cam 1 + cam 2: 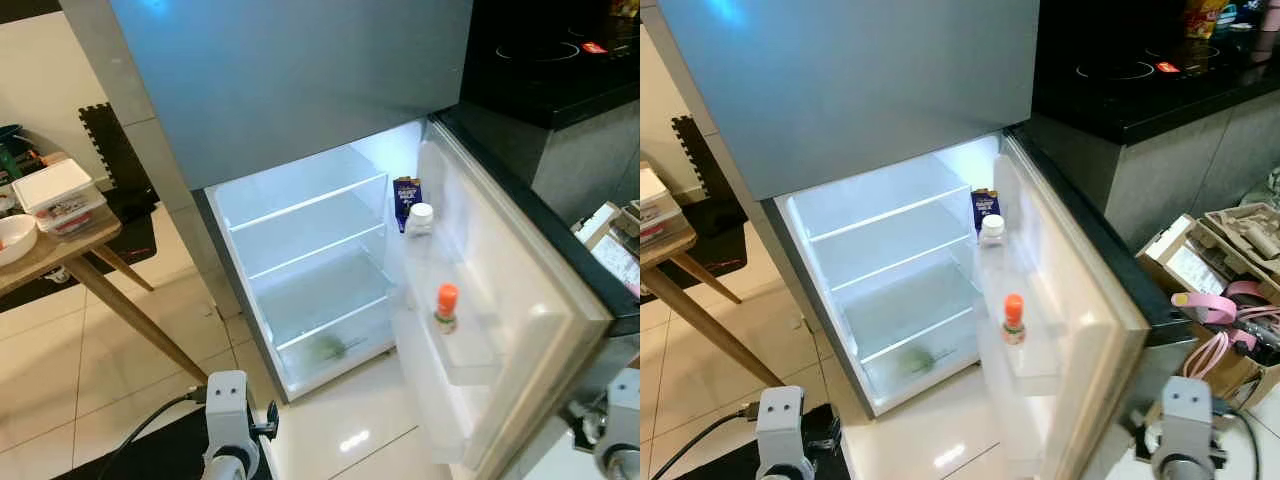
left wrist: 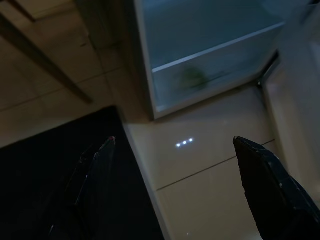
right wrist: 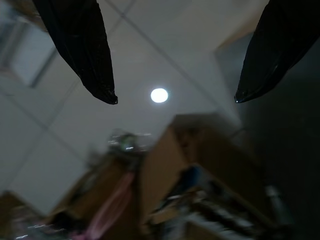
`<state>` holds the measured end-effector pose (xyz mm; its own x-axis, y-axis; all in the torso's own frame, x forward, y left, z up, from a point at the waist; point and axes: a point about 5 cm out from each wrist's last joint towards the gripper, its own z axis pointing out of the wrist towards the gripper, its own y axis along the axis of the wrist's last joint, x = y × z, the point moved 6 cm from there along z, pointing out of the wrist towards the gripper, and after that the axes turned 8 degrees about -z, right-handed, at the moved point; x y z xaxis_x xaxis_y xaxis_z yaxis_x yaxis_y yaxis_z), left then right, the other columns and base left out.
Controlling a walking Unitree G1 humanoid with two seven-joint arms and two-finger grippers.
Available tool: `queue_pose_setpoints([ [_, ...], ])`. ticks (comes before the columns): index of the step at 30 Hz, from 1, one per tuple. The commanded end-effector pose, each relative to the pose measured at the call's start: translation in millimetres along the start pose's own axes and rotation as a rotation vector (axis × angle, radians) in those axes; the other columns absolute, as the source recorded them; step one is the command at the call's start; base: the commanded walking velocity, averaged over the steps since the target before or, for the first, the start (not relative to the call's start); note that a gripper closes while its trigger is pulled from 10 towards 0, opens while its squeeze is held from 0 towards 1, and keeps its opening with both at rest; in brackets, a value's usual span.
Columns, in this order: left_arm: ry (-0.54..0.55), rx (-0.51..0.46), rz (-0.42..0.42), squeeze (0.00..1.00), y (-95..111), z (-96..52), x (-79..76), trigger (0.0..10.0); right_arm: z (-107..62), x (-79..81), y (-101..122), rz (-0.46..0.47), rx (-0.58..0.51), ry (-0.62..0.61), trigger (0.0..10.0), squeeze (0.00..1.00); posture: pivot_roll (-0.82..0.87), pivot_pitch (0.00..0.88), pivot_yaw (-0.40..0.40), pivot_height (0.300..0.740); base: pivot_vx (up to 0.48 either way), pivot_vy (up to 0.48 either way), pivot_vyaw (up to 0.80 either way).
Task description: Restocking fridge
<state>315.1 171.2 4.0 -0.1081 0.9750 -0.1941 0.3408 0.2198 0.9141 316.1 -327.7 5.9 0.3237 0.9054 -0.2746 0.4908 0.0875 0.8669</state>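
Left eye view puts the fridge (image 1: 300, 250) straight ahead of me, its lower door (image 1: 520, 320) swung wide to my right and the interior lit. Taking the fridge as my landmark: its glass shelves (image 1: 310, 205) are bare, and something green and blurred lies in the bottom drawer (image 1: 335, 348) — I cannot tell what it is. On the door's racks stand a white-capped bottle (image 1: 420, 218) near the hinge side with a dark blue carton (image 1: 406, 198) just behind it, and an orange-capped bottle (image 1: 446, 308) lower down the door.

Left of the fridge, a wooden table (image 1: 60, 255) carries a lidded food container (image 1: 58, 195) and a white bowl (image 1: 12, 238); those look like things to leave where they are. Right of the fridge, past the open door, a cardboard box (image 1: 1200, 262) holds pink cable and clutter.

My left gripper (image 2: 175, 165) hangs low before the fridge, fingers spread wide apart over the floor tile (image 2: 210, 200), gripping nothing. My right gripper (image 3: 175, 97) is likewise released and empty, by the box.

I judge the job nearly done — door still to shut, a few items on the racks, shelves unfilled, nothing in hand.
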Motion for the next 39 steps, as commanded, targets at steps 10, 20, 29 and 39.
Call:
queue_pose_setpoints([
  [10, 0.171, -0.037, 0.058, 0.00, 2, -8.3, 38.1, 10.0, -26.0, 107.2, 19, 0.167, -0.059, 0.497, 10.0, 0.00, -0.08, 0.163, 0.118, 0.740, 0.000, 0.000, 0.00],
  [20, 0.216, -0.057, 0.049, 0.00, 7, -9.3, 43.8, 10.0, -128.3, 216.6, 61, 0.270, -0.189, 1.175, 10.0, 0.00, -0.08, 0.153, 0.117, 0.740, 0.000, 0.000, 0.00],
  [29, 0.204, -0.054, 0.056, 0.00, 5, -8.0, 39.6, 10.0, -108.2, 193.7, 29, 0.190, -0.103, 1.063, 10.0, 0.00, -0.08, 0.155, 0.123, 0.740, 0.000, 0.000, 0.00],
  [39, 0.192, -0.053, 0.064, 0.00, 6, -6.2, 36.9, 10.0, -110.8, 188.5, 18, 0.158, -0.069, 1.049, 10.0, 0.00, -0.08, 0.154, 0.129, 0.740, 0.000, 0.000, 0.00],
])
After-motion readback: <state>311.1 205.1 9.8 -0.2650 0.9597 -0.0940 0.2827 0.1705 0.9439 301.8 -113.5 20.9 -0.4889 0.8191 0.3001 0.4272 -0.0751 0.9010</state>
